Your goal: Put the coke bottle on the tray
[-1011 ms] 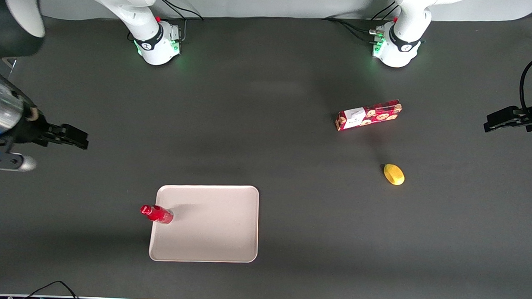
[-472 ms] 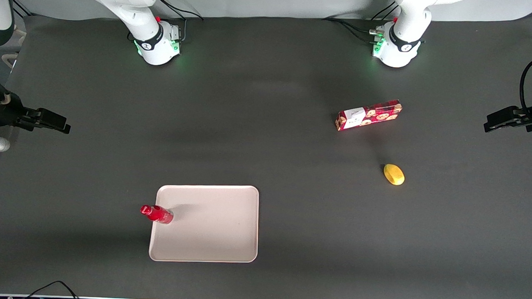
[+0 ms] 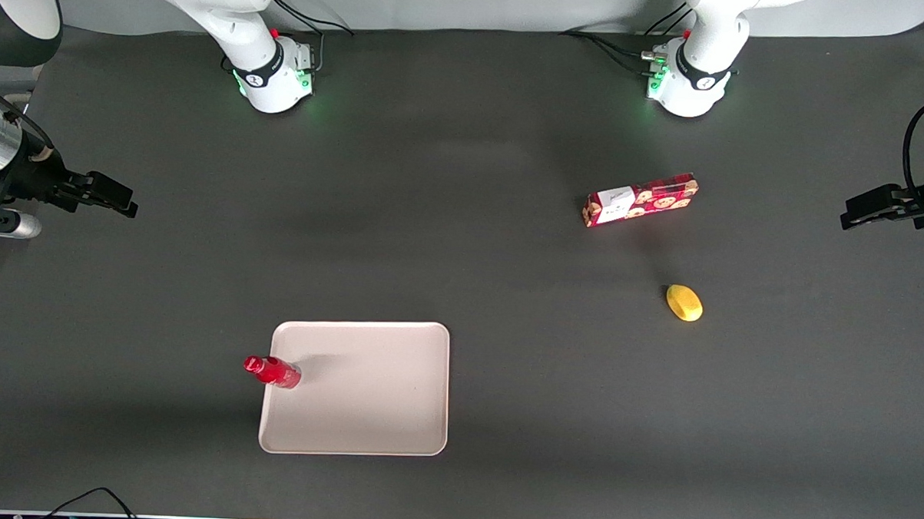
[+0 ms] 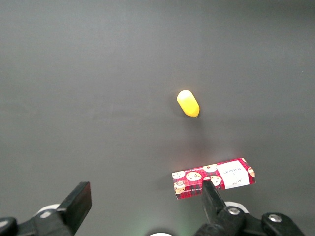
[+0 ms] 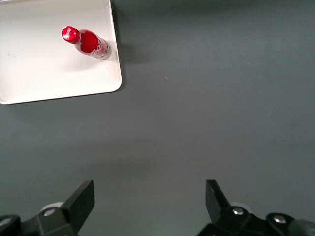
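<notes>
The bottle stands upright on the tray, just inside the rim at the tray's edge toward my working arm's end of the worktop; the wrist view confirms its silvery base resting on the cream surface, close beside the raised rim. My tool hangs well apart from the tray, at the working arm's end of the worktop and farther from the front camera than the tray. Its fingers are spread wide and hold nothing. I judge the placement done: the bottle is released, on the tray and free-standing. What remains, if anything, is only parking the arm. The box and the yellow object lie toward the parked arm's end, uninvolved.
</notes>
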You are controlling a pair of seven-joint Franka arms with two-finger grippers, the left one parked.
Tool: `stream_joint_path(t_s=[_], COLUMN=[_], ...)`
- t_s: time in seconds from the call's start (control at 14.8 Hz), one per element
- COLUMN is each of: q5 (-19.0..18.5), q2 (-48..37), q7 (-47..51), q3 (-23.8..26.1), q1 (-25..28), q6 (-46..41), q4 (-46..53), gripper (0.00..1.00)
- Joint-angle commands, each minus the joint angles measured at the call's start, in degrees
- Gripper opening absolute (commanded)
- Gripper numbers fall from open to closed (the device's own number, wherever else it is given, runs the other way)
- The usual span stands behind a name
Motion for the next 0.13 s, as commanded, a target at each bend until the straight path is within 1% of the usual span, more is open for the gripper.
stream_joint_path(t_s=[0.0,0.07], q5=[2.1,2.1], q2=[-1.5,-1.4], q7=[-1.3,-1.3], q3=[-0.7,-0.7], q1=[0.1,0.1], q6=[1.8,1.9], q4=[-1.9,-1.8], gripper=[1.0,1.0])
